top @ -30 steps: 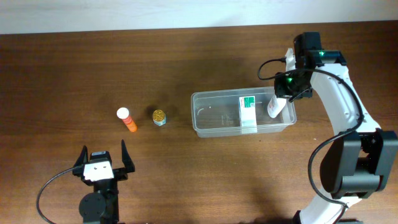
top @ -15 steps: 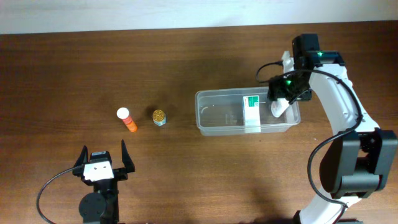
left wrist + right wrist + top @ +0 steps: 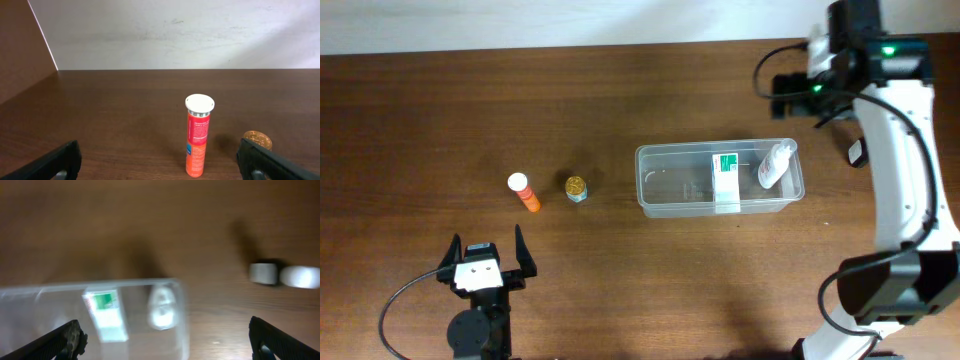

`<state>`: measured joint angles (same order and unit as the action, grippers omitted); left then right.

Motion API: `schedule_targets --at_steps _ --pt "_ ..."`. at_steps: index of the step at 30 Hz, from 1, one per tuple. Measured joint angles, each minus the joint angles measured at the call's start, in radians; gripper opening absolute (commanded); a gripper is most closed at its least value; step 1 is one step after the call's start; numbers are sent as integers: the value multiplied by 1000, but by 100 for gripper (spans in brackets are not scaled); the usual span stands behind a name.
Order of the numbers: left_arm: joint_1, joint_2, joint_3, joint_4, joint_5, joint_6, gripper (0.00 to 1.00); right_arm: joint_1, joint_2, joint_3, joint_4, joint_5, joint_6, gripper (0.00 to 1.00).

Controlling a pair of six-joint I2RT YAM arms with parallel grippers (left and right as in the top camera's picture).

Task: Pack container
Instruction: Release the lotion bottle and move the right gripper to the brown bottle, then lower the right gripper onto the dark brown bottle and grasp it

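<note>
Right gripper, jaws apart and empty, clear of the container; we count box and white bottle packed, orange tube and jar outside.

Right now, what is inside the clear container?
The container holds a white-and-green box and a small white bottle beside it. Its other half looks bare; whatever lies under those two is covered.

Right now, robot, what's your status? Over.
Left gripper open, right gripper open, both empty. Container holds box and bottle. Orange tube, small jar outside it.
</note>
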<state>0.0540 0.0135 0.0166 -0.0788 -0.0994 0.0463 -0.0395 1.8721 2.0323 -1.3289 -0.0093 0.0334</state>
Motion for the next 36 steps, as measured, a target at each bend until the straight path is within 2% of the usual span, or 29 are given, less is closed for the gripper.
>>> schedule_targets --at_steps 3,7,14,19,22,26,36 --pt "0 0 0 0 0 0 99 -83 -13 20 5 113 26 99" --pt "0 0 0 0 0 0 99 -196 -7 20 18 160 6 98" --pt "0 0 0 0 0 0 99 -325 48 20 35 113 -204 99" --pt "0 0 0 0 0 0 99 -372 135 20 42 66 -337 100" --pt "0 0 0 0 0 0 99 -393 174 20 43 7 -401 94" --pt "0 0 0 0 0 0 99 -408 232 20 50 -45 -483 93" --pt "0 0 0 0 0 0 99 -469 366 20 90 -110 -537 88"
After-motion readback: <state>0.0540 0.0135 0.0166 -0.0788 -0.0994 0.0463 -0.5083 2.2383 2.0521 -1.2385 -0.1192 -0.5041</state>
